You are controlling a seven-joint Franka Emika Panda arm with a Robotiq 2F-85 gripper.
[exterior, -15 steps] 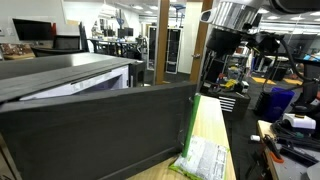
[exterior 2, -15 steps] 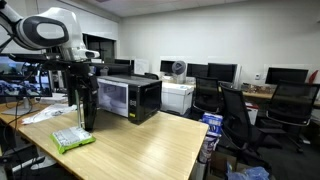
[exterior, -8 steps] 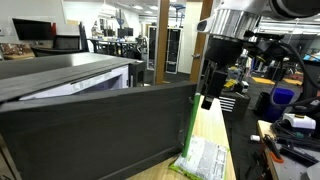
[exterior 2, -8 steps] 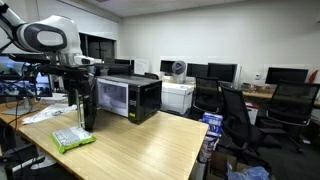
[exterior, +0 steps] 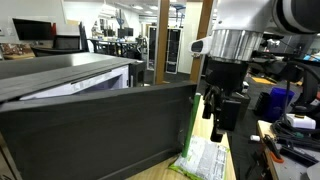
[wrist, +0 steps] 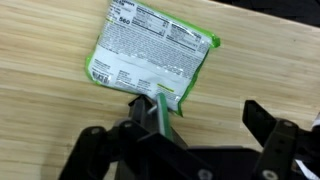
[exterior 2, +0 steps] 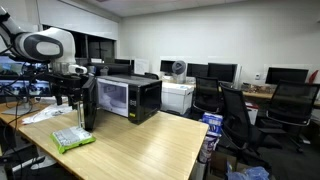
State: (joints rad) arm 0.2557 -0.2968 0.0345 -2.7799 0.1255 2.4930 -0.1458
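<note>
The wooden table (exterior 2: 150,145) carries a black microwave (exterior 2: 128,98), and in front of that, near the table's corner in an exterior view, your hand (exterior 2: 68,98) hangs in the air with its fingers spread wide and nothing between them. The green and white packet (wrist: 150,50) lies flat on the table just beneath and slightly ahead of the hand, not touched by it; the wrist view shows its printed label side up. You should expect it to be very light, soft and crinkly. The film is probably slick, so it may slide on the wood or buckle instead of lifting. Whatever is inside may crush, so squeeze gently. It offers no thick part to grab, so your best hold is likely across its narrower width or on a sealed end seam, with the fingertips brought right down to the table.
</note>
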